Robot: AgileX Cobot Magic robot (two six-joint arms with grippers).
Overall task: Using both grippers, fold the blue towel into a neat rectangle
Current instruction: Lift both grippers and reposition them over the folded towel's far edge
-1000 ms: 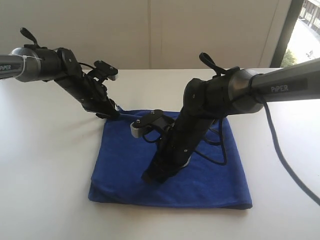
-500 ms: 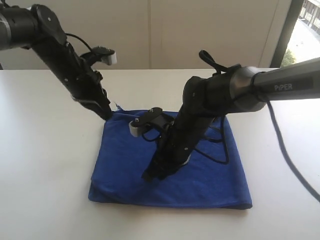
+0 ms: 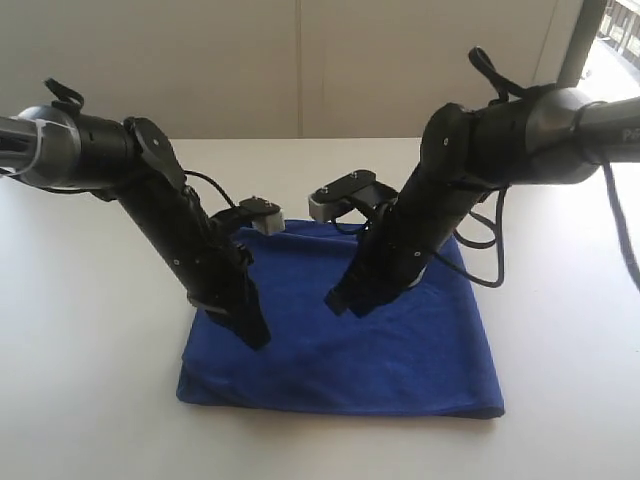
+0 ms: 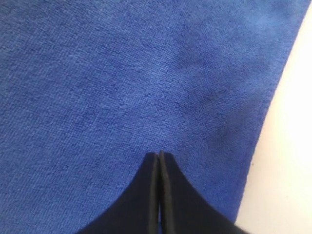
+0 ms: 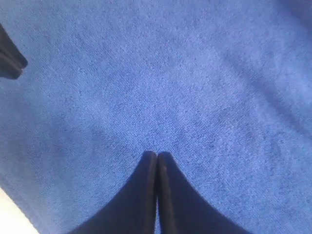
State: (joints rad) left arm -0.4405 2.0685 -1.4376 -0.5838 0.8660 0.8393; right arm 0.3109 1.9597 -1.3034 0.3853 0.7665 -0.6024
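Note:
The blue towel [image 3: 400, 350] lies folded flat in a rough rectangle on the white table. My left gripper [image 3: 255, 338] points down over the towel's left part, near its left edge, shut with nothing between its fingers. In the left wrist view the left gripper [image 4: 159, 155] shows its tips pressed together over blue cloth [image 4: 122, 78]. My right gripper [image 3: 338, 302] hangs over the towel's middle, also shut and empty. The right wrist view has the right gripper [image 5: 156, 155] above the cloth [image 5: 195, 83], with the tip of the left gripper [image 5: 9, 58] at the frame's edge.
The white table [image 3: 90, 330] runs on all sides of the towel. A wall stands behind it, and a window [image 3: 610, 40] is at the far right. Black cables [image 3: 480, 270] loop from the right arm over the towel's far right corner.
The left arm has swung from the towel's far left corner to over its left part, and its gripper has shut. The right arm has risen and drawn back a little.

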